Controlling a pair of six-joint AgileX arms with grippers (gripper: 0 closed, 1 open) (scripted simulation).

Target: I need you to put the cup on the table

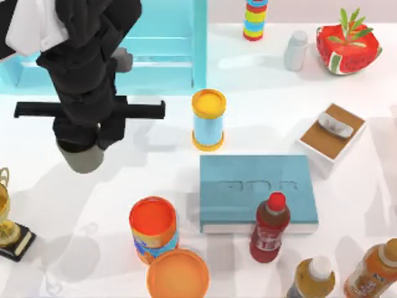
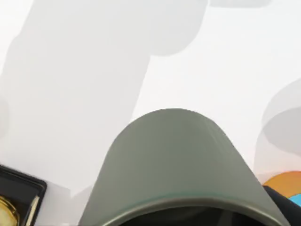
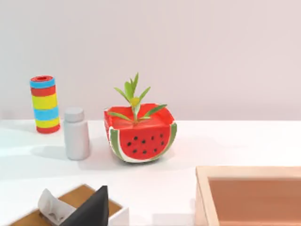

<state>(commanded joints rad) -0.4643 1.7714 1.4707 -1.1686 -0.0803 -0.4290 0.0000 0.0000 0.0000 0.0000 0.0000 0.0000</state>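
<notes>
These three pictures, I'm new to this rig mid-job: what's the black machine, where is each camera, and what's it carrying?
The black shape is the left arm of a two-arm AgileX robot. The top view looks down on the white table. The left gripper carries the grey-green cup, seen up close by the left wrist camera, over bare table beside the trophy. The right wrist camera looks across at the watermelon planter and white bottle. Also there: a teal book, a yellow-lidded can.
</notes>
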